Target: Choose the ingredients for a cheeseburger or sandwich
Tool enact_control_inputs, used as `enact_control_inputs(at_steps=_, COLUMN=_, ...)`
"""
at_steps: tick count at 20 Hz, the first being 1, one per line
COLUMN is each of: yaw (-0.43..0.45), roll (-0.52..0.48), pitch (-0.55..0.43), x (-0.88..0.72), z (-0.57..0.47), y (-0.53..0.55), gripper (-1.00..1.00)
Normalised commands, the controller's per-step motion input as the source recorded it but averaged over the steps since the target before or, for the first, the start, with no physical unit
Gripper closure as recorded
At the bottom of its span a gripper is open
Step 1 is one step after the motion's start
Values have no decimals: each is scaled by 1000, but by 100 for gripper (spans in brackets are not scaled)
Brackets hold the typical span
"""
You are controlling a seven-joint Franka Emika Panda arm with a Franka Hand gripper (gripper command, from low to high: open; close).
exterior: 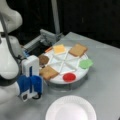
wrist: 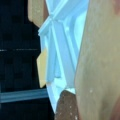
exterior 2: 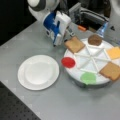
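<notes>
A white paper plate [exterior: 70, 109] is sitting nearest the camera in both front views, bare, waiting to receive the stack. Beyond it, a round white divided tray [exterior: 65, 65] is keeping each toy food piece in its own wedge, so each can be picked alone.

In a front view, the near-left wedge is holding a tan bread square [exterior: 48, 72], with the dark round patty [exterior: 43, 59] just behind it. The yellow cheese square [exterior: 59, 49] and the second bread square [exterior: 78, 50] are lying at the far side. A green leaf piece [exterior: 85, 63] and a red disc [exterior: 69, 77] are occupying the right and near wedges.

The blue and white gripper [exterior: 31, 93] is hanging just left of the tray, closest to the near bread square and apparently holding nothing. Whether its jaws are spread or closed cannot be told. The wrist view is showing that bread piece large and close.
</notes>
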Motion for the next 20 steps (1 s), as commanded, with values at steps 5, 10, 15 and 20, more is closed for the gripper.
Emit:
enact_control_inputs(at_steps=5, yaw=27, roll=213, pitch=-78, x=206, z=-197, y=-146, gripper=100)
enact_control_inputs(at_steps=10, yaw=32, roll=204, pitch=-62, x=205, z=-179, y=-132, gripper=100)
enact_control_inputs(at_steps=15, yaw=41, roll=189, pitch=-58, x=209, z=-163, y=-135, gripper=100)
enact_control_inputs(at_steps=20, yaw=68, roll=168, pitch=-45, x=222, z=-128, y=-240, gripper=100)
